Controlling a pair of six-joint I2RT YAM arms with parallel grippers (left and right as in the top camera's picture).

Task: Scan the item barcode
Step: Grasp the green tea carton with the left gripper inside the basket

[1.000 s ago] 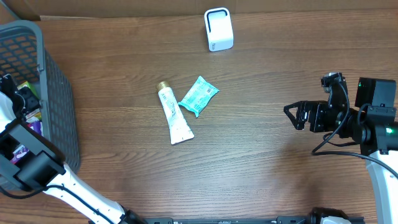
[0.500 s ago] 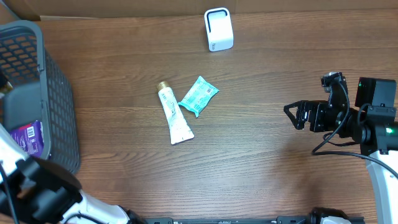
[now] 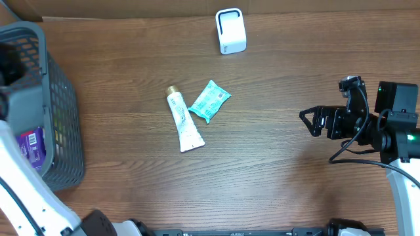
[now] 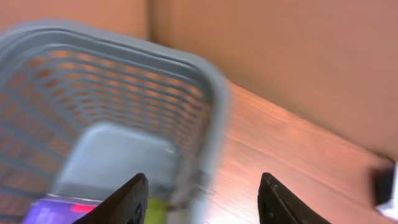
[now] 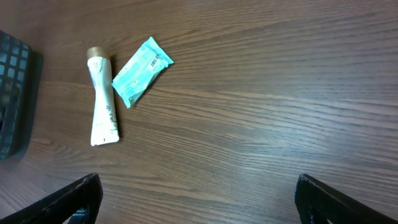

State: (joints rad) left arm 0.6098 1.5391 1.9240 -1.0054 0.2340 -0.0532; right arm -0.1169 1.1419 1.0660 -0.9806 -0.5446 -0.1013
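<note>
Overhead view: tube [image 3: 183, 122] and teal packet [image 3: 209, 101] lie touching mid-tabletop [image 3: 275, 190], well apart from white scanner [image 3: 230, 31]. Right gripper [image 3: 307, 120] spread wide, empty, parked aside. Left wrist view: left gripper [image 4: 202, 182] part spread, nothing between, above grey basket [image 4: 214, 93] – judged fetching purple pack [image 3: 31, 145] for scanning

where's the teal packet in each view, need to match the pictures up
Overhead: the teal packet lies near the table's centre, just right of the tube.
Right wrist: upper left, again right of the tube.
Left wrist: not in it.
Shared landmark: the grey basket, visible in all three.
</note>
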